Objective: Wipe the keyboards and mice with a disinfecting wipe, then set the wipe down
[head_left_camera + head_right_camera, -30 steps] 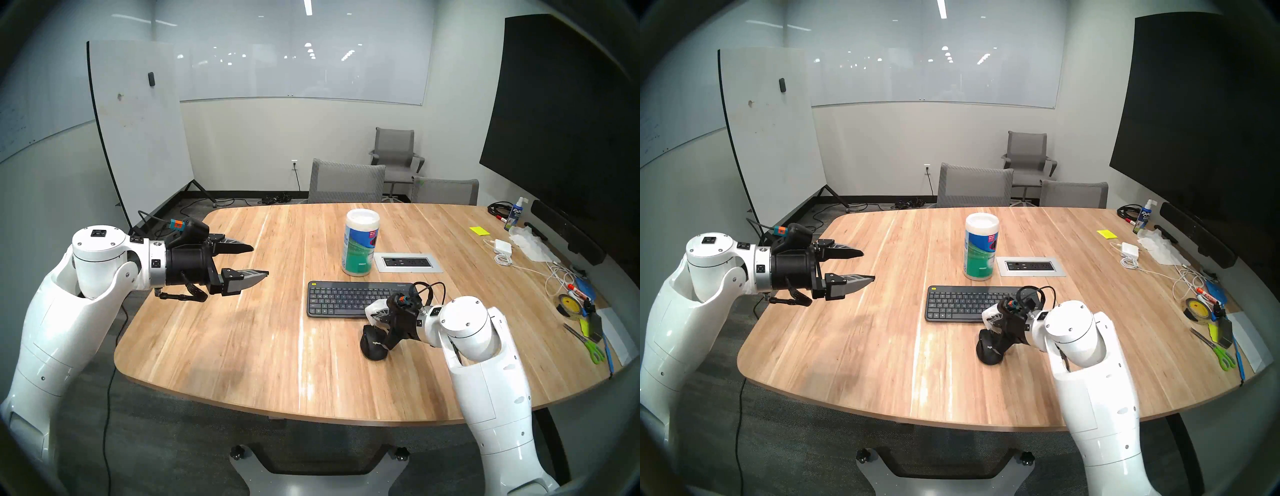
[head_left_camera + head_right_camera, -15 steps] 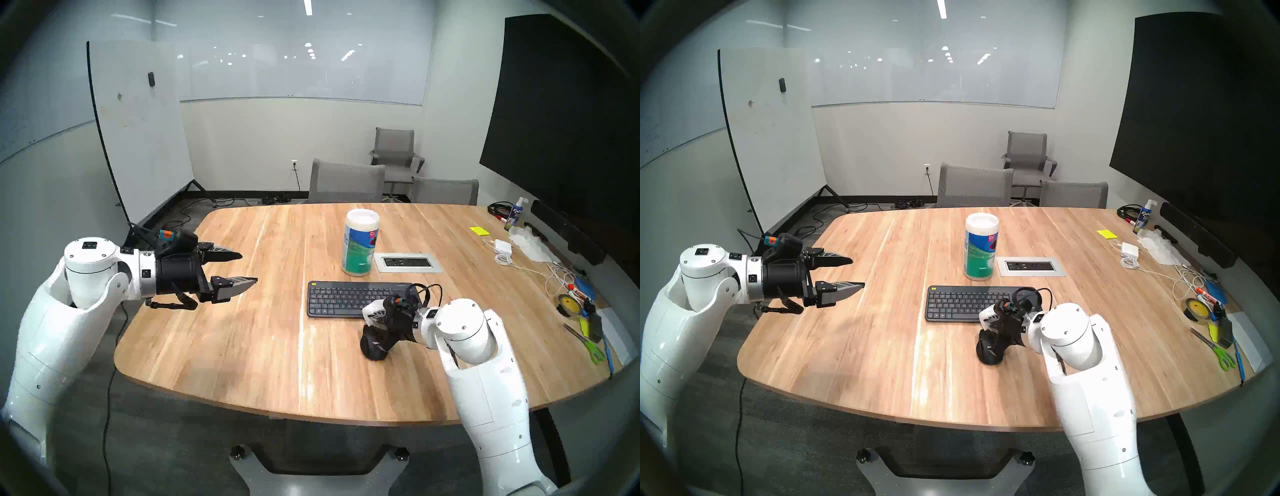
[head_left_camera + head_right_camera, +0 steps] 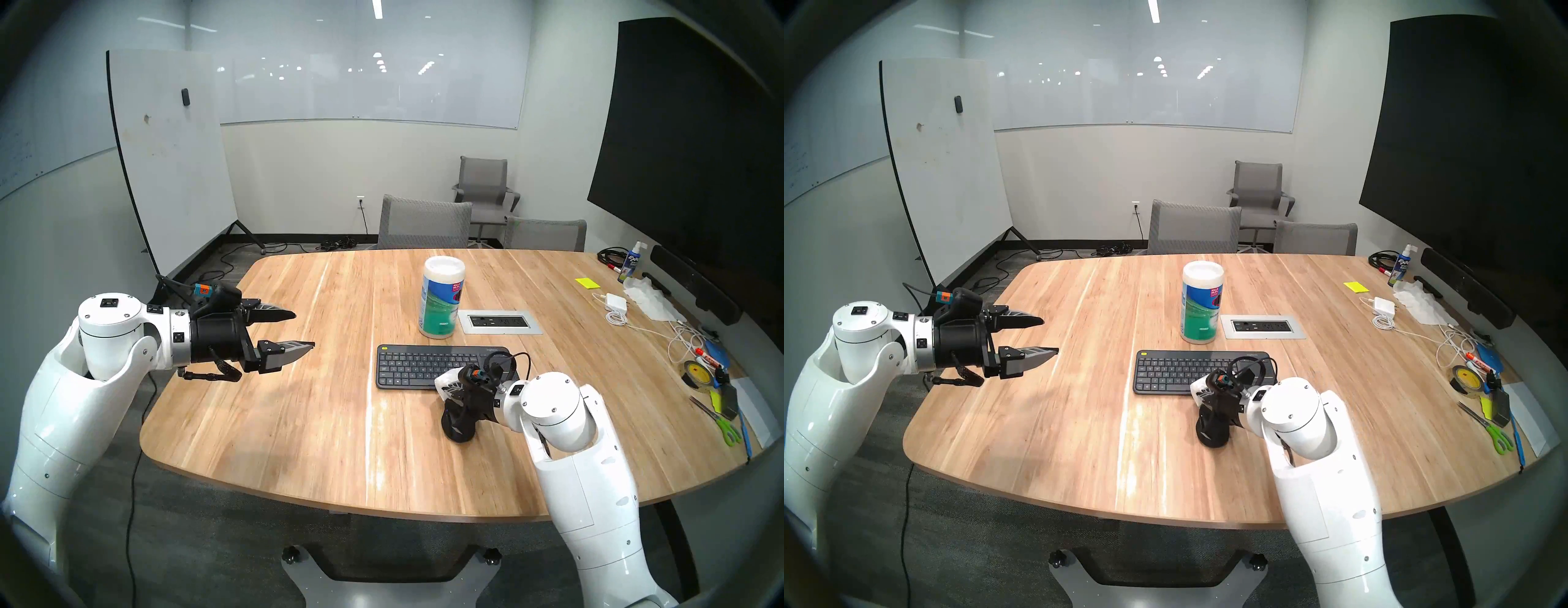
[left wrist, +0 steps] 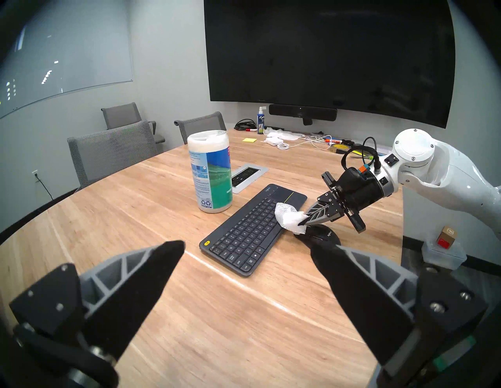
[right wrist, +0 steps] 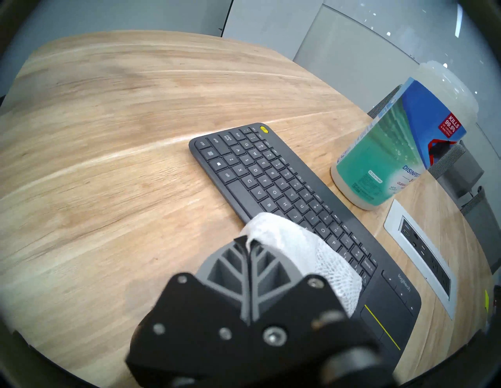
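Note:
The black keyboard [image 3: 424, 365] lies mid-table, and it also shows in the right wrist view [image 5: 271, 176]. The black mouse [image 3: 456, 426] sits just in front of the keyboard, just right of its middle. My right gripper [image 4: 299, 224] is shut on the white wipe [image 4: 288, 220], which hangs at the fingertips over the keyboard's keys and front edge, just behind the mouse. In the right wrist view the wipe [image 5: 298, 243] drapes over the shut gripper [image 5: 248, 239], and the mouse is hidden. My left gripper [image 3: 304, 329] is open and empty above the table's left side.
A tall white wipe canister [image 3: 441, 301] stands behind the keyboard, next to a power outlet panel [image 3: 500, 321]. At the table's right edge lie a charger [image 3: 615, 302], a tissue [image 3: 649, 301], tape [image 3: 698, 373] and scissors [image 3: 721, 424]. Grey chairs [image 3: 424, 223] stand behind the table.
My right gripper has shifted left and slightly nearer over the mouse with the wipe in it. My left arm drew back to the left, then held still.

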Robot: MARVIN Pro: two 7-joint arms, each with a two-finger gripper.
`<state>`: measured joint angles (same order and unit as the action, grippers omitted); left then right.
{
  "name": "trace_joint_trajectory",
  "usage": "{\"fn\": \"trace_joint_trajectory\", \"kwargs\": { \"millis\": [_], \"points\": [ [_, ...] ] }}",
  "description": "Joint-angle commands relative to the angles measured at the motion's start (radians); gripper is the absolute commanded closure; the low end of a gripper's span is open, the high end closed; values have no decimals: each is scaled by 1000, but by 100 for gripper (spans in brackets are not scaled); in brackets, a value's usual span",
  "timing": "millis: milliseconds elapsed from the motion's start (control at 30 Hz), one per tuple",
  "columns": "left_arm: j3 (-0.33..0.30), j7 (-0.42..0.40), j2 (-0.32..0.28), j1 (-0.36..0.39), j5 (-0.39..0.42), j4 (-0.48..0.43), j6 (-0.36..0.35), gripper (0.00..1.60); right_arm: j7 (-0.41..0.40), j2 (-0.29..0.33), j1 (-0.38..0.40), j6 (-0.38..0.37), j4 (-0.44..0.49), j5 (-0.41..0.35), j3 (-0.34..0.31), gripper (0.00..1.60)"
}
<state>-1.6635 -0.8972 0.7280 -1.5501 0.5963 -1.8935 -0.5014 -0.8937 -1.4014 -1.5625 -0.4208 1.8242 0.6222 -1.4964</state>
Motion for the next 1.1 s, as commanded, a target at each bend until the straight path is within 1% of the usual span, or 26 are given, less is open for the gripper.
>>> {"fn": "trace_joint_trajectory", "kwargs": {
  "millis": [0,267,400,733,1067],
  "points": [
    [-12,1,2,7,6,-7,3,0,50,-44,34,-5,-20,24,35,160],
    [-11,1,1,8,6,-6,3,0,92,-81,95,-26,-87,61,65,160],
    [-11,1,1,8,6,-6,3,0,103,-90,111,-32,-102,68,72,160],
    [-11,1,1,7,7,-7,3,0,127,-108,134,-42,-115,91,91,160],
    [-11,1,1,7,7,-7,4,0,147,-134,125,-44,-125,121,147,160]
  ]
}}
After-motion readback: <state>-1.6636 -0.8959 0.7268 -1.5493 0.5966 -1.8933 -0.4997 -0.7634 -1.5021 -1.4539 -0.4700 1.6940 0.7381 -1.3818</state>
